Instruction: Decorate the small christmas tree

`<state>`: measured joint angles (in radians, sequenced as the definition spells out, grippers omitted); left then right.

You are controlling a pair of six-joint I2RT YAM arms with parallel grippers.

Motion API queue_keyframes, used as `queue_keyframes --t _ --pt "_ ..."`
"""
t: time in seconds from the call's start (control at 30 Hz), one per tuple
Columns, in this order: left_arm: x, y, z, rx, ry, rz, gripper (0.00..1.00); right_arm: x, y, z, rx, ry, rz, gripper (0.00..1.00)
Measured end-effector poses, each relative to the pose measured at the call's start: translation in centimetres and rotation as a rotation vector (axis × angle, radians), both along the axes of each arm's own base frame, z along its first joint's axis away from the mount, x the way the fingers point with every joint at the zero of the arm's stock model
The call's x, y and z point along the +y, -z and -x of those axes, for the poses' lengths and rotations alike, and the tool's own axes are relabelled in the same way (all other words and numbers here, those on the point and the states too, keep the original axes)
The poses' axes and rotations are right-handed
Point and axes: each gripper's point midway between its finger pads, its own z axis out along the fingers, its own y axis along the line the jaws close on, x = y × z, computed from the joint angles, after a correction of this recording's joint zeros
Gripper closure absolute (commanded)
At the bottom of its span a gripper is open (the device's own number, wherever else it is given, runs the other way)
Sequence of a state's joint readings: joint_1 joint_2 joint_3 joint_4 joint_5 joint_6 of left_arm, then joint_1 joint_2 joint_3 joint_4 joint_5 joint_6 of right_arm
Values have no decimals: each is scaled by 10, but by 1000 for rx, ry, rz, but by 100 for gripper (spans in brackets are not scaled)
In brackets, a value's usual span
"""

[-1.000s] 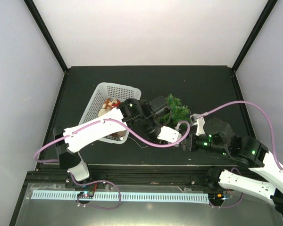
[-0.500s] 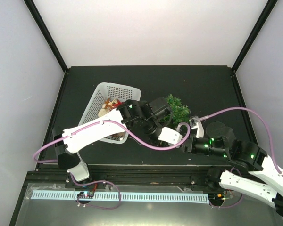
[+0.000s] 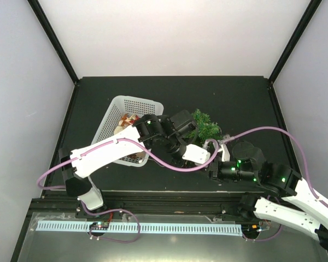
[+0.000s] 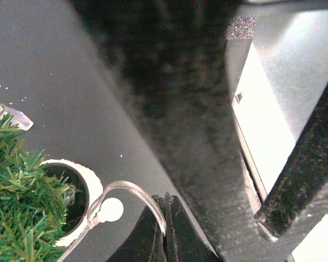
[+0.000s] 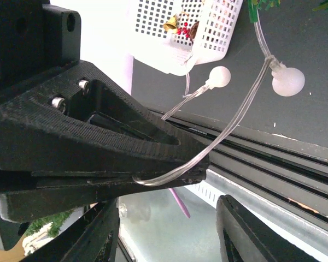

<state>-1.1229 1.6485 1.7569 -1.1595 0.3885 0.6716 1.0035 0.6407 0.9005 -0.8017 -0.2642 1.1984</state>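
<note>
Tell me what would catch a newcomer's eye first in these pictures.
The left gripper and right gripper meet beside the tree, with the white basket of ornaments just left of it in the top view. Close up, the left gripper is shut on a clear light string with round white bulbs. The right gripper is open beside it.

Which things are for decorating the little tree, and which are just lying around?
For the job: small green fir tree in a whitish round pot; clear light string with white round bulbs, pinched in the shut left gripper; white mesh basket of ornaments.
Just lying about: purple robot cables; white slotted strip along the front.
</note>
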Motion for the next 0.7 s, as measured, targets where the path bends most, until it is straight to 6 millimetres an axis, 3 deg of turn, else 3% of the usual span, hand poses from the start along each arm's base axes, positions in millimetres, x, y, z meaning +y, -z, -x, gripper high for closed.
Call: queue_keyframes --t 0.13,0.33,0.5,0.7 --pt "1 0 0 -2 0 6 98 -1 0 -1 -2 9 5 50" --pt "4 12 2 8 0 -19 98 -13 -2 -4 -10 59 3 62" --pt "5 15 2 8 -2 -28 98 -21 -12 -3 -10 100 -57 61" --pt "5 16 -1 -4 -10 -32 98 -12 7 -9 54 124 -46 59"
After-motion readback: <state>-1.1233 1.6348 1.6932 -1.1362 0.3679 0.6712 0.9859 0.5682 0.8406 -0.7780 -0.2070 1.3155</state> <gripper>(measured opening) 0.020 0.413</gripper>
